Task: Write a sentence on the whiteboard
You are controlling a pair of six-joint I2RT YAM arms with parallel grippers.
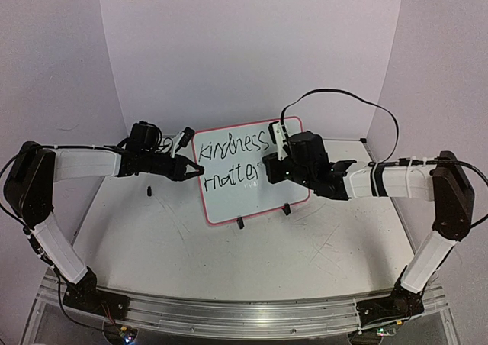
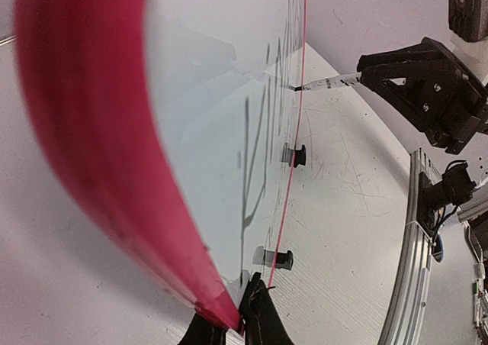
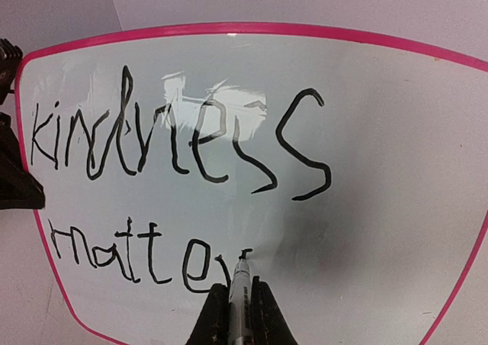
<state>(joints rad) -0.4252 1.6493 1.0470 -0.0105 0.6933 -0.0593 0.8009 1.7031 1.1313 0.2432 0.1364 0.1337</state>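
Note:
The whiteboard (image 1: 238, 204) stands upright on the table, white with a pink rim. My left gripper (image 1: 196, 169) is shut on its left edge, and in the left wrist view its jaws (image 2: 244, 324) pinch the pink rim (image 2: 114, 169). The sentence reads "kindness" (image 3: 183, 139) on the top line and "matter" (image 3: 137, 257) below it. My right gripper (image 3: 242, 298) is shut on a marker (image 3: 241, 284). The marker's black tip touches the board at the last "r". From above, the right gripper (image 1: 273, 169) sits at the board's right half.
Two black clip feet (image 1: 239, 223) (image 1: 287, 208) hold up the board's lower edge. A small black object (image 1: 150, 190) lies on the table to the left of the board. White backdrop walls close in the back and sides. A metal rail (image 1: 229, 314) runs along the near edge.

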